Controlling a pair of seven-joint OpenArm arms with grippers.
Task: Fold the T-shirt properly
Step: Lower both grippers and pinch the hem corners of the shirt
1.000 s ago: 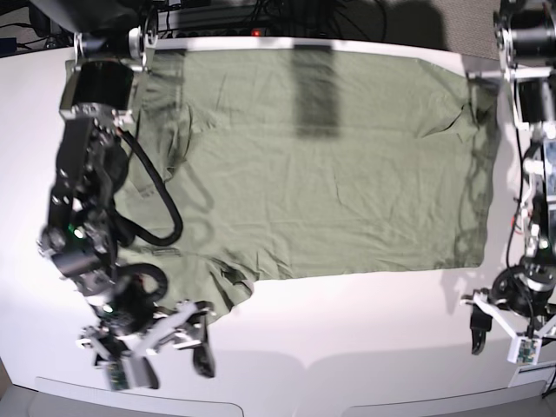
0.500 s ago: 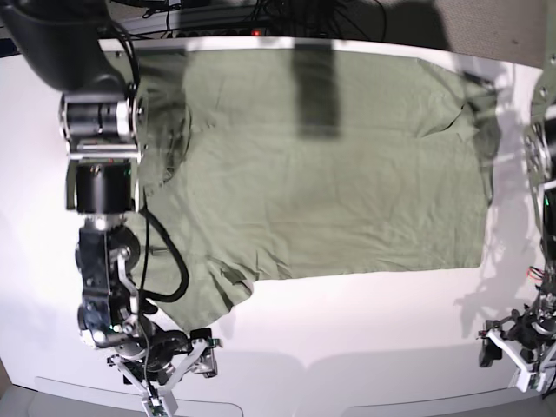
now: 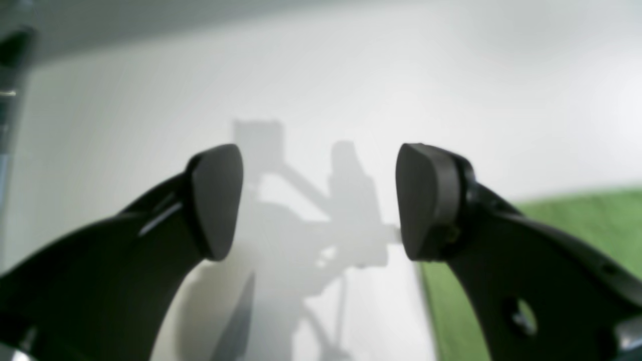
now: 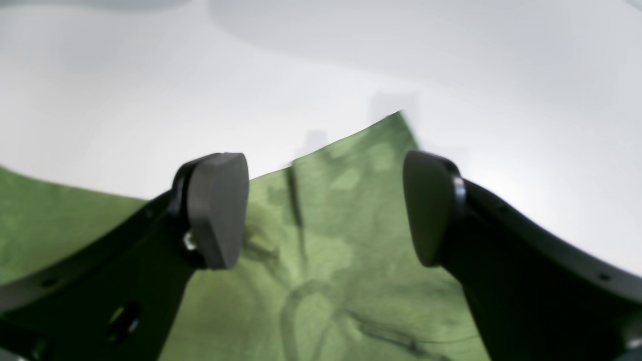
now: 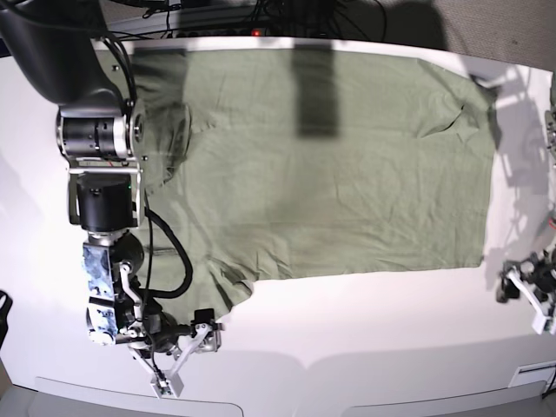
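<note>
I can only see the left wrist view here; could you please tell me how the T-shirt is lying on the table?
Observer: The T-shirt is spread out flat, unfolded, across the far half of the white table.
Operator: Thank you. Where is the other arm, please?
Observer: The right gripper is open, above the sleeve nearest the table's front edge, holding nothing.
Operator: And how does my own gripper sit relative to the shirt?
Observer: In the base view the left gripper is off the fabric, over bare table just beyond the hem corner.
</note>
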